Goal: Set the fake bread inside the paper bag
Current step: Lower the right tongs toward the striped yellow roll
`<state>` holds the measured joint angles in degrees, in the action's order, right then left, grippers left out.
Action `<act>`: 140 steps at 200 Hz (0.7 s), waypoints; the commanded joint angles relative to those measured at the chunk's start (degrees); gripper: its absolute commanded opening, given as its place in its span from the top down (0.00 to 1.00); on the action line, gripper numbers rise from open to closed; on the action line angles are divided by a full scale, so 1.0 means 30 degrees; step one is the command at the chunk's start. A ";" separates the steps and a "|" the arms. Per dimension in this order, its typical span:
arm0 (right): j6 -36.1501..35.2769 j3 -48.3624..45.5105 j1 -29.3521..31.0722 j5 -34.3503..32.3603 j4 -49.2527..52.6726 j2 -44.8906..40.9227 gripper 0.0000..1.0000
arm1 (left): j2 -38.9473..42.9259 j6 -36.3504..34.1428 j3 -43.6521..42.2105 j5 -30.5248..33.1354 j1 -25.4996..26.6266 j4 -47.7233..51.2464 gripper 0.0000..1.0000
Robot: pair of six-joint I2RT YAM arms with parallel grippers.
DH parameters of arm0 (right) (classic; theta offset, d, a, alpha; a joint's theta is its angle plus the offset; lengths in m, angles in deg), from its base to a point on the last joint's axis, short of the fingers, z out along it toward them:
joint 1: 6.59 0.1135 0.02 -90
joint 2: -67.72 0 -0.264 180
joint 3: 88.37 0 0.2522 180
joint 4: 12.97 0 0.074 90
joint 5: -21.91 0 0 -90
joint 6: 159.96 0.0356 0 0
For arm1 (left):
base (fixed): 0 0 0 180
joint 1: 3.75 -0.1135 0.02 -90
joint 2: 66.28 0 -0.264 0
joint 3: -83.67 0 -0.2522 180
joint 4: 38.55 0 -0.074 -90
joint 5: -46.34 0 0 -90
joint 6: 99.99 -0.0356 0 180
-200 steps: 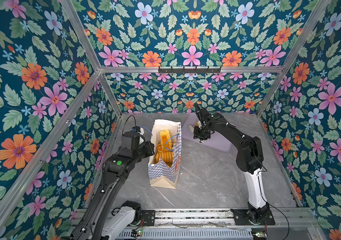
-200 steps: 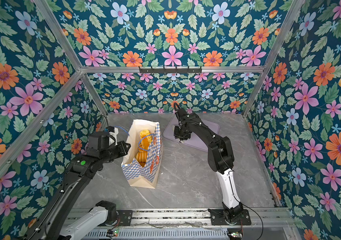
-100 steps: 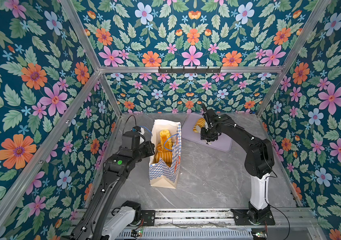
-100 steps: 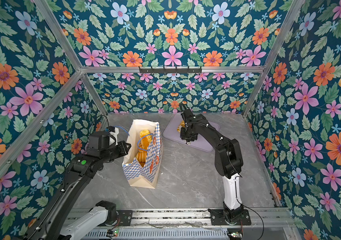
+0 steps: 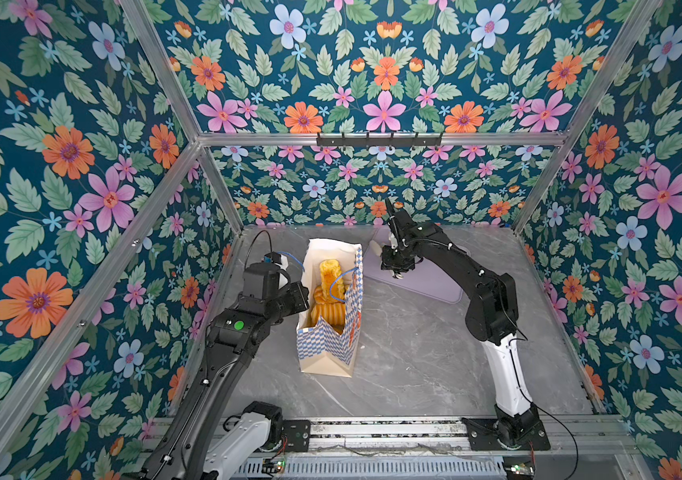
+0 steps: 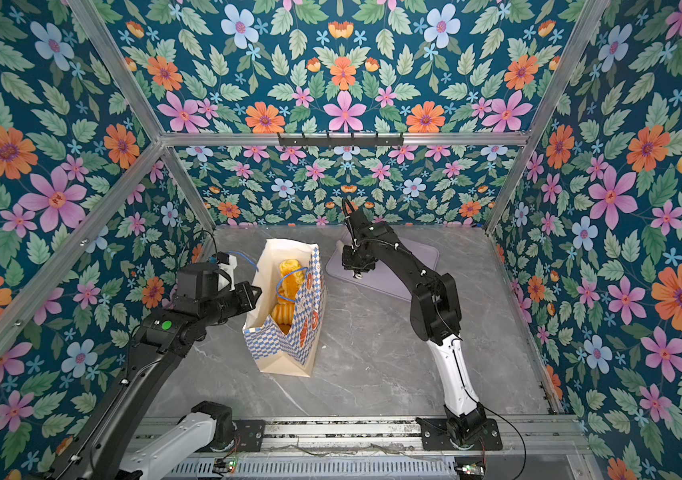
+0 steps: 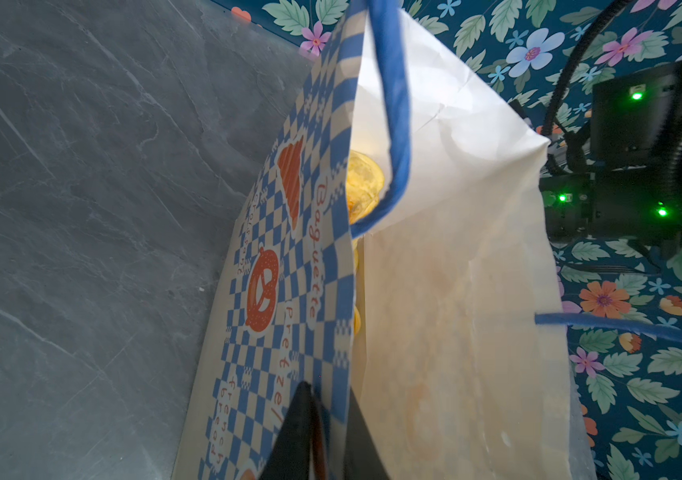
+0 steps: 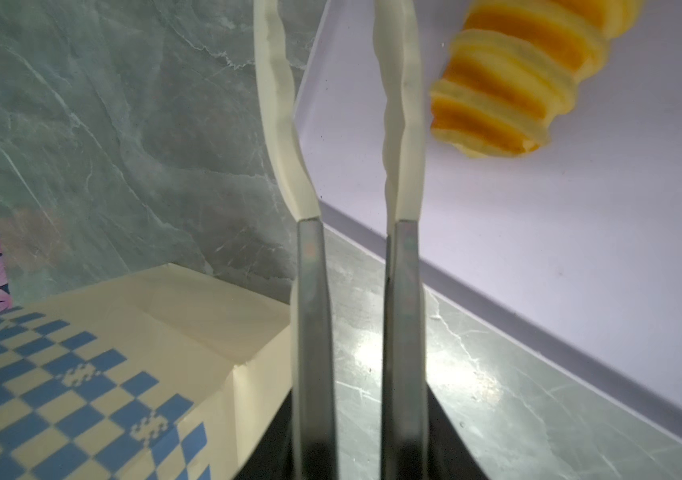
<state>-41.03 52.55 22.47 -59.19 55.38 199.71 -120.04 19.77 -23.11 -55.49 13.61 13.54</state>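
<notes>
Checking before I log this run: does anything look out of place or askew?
One croissant lies on the lilac tray, outside the paper bag; the right gripper hangs open beside it. Nothing looks spilled.

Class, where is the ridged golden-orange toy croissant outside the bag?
Right wrist view: the croissant lies on the flat lilac tray, beside the open right claw, untouched.

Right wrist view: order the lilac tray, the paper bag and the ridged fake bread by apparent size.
1. lilac tray
2. paper bag, only one corner in frame
3. ridged fake bread, clearly smallest
All three are cropped, so this ranks visible area only.
</notes>
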 commanded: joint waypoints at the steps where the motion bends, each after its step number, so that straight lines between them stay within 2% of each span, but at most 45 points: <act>1: 0.0457 0.1370 0.0026 0.0100 0.0818 0.0943 0.63 | 0.0049 -0.0105 -0.0074 0.0191 -0.0009 -0.0178 0.85; 31: 0.0560 0.2789 0.0015 0.0341 0.1368 0.2221 0.63 | -0.0021 -0.0130 -0.0075 0.0165 -0.0006 -0.0207 0.86; 54: 0.0556 0.2721 -0.0011 0.0168 0.1506 0.2417 0.63 | -0.0056 -0.0106 -0.0075 0.0162 0.0006 -0.0207 0.86; 140: 0.0355 -0.3302 -0.0794 -0.1020 -0.0309 -0.1159 0.63 | 0.0024 -0.0116 -0.0106 0.0144 0.0002 -0.0236 0.85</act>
<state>-40.00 46.12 20.83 -59.97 56.84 199.09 -119.99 19.79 -23.29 -55.30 13.61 13.54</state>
